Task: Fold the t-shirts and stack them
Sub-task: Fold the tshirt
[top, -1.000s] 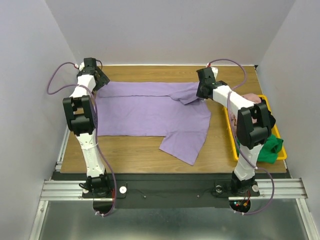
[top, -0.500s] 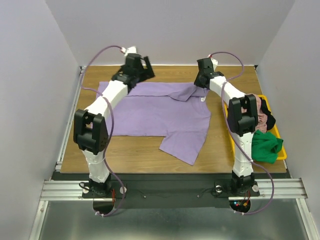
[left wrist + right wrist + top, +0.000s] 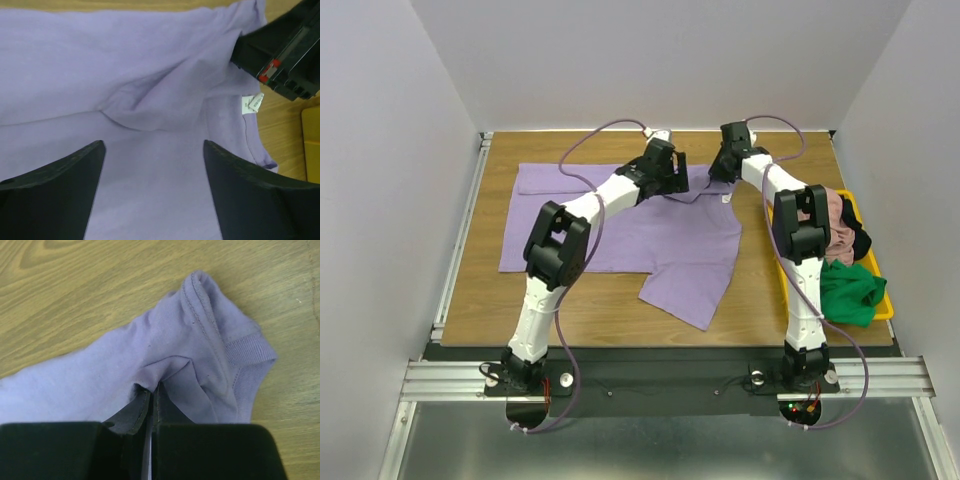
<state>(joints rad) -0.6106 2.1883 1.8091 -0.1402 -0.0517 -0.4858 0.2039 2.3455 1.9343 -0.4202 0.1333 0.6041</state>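
The lavender t-shirt (image 3: 620, 225) lies spread on the wooden table, one sleeve hanging toward the front. My right gripper (image 3: 720, 172) is shut on a pinch of its cloth near the collar at the far right; the right wrist view shows the bunched fabric (image 3: 200, 355) between the closed jaws (image 3: 152, 395). My left gripper (image 3: 672, 186) is open and empty, hovering over the shirt just left of the right gripper; in its wrist view (image 3: 154, 150) the jaws stand wide apart above the cloth (image 3: 125, 75), with the neck label (image 3: 252, 104) at the right. Pink (image 3: 832, 212), dark (image 3: 861, 245) and green (image 3: 852, 292) shirts lie in the tray.
A yellow plastic tray (image 3: 782, 270) stands at the table's right edge with the heap of shirts. Bare wood (image 3: 580, 305) shows in front of the shirt and along the far edge. Grey walls close the table on three sides.
My left arm has swung from the shirt's far-left corner across to the collar area beside the right gripper. The right gripper has stayed shut on the cloth, shifting slightly toward the back.
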